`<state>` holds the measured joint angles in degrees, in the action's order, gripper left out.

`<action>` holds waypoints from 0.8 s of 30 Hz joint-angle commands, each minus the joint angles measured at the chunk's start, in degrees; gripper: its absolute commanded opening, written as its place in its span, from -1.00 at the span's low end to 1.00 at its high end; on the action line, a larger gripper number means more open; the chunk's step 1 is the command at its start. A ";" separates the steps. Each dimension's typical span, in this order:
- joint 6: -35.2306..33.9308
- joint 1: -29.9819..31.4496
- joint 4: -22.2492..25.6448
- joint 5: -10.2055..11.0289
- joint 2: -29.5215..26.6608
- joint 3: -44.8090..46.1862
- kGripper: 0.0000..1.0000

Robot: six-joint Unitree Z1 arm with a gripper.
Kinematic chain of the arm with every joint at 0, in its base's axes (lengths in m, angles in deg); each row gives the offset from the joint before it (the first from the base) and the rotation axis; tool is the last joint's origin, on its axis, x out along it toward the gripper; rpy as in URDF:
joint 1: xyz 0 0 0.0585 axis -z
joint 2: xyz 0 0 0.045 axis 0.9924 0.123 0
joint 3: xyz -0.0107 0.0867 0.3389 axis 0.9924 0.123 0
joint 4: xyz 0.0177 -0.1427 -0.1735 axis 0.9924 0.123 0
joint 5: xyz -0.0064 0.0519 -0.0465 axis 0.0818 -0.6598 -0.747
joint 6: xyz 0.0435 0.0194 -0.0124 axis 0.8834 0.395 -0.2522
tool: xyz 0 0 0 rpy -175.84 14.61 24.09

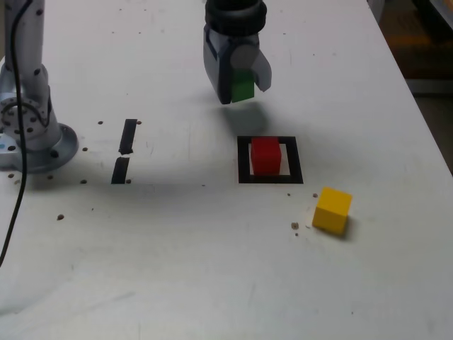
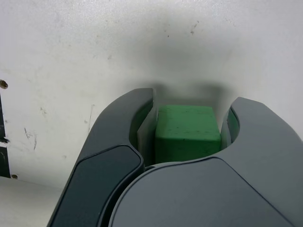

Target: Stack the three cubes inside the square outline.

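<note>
The hand (image 1: 241, 83) is closed on the green cube (image 1: 243, 87), one jaw on each of two opposite faces, and carries it clear of the bench (image 1: 177, 241). The wrist view confirms the grip: the green cube (image 2: 188, 132) sits squarely between the jaws, with bare bench surface beyond it.

The red cube (image 1: 266, 155) rests inside the square outline (image 1: 244, 161) as the base of the stack. In the exterior view the held cube appears above and slightly to the exterior view's left of the red one, so it is judged not yet aligned over it. Holding the load high allows it to pass over the base without striking it.

The yellow cube (image 1: 332, 210) lies outside the outline, toward the exterior view's right (probably the last block to be placed).
</note>
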<state>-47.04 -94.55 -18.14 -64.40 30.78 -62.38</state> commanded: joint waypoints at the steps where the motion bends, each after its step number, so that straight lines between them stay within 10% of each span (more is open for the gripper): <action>1: 0.03 -0.17 -0.10 0.04 0.21 0.06 0.07; 11: 0.96 -0.22 -0.50 -0.11 0.68 0.18 0.73; 24: 1.03 0.01 -0.40 0.03 -2.03 1.37 0.81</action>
<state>-46.08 -94.63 -18.61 -64.41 29.96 -61.14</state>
